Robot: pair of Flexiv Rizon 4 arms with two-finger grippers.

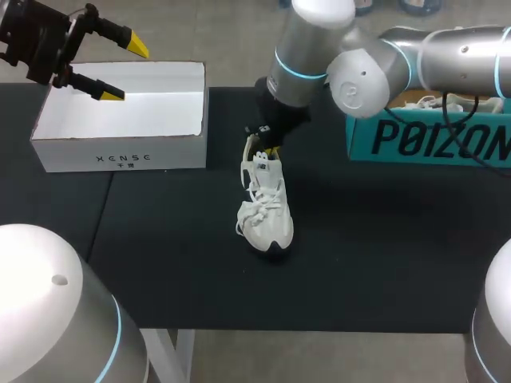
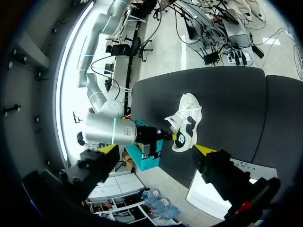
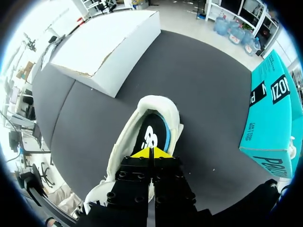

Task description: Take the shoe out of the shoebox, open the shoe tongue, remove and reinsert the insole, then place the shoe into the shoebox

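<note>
Shoe (image 1: 267, 211), white and laced, stands on matte black table (image 1: 383, 239); right tool (image 3: 151, 152) together, left tool (image 1: 126, 70) apart.

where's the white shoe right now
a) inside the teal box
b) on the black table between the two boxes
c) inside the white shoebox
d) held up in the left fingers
b: the shoe sits on the black table, in the gap between the white shoebox and the teal box, outside both.

Teal cardboard box (image 1: 431, 140) at the right rear of the black table (image 1: 383, 255).
</note>
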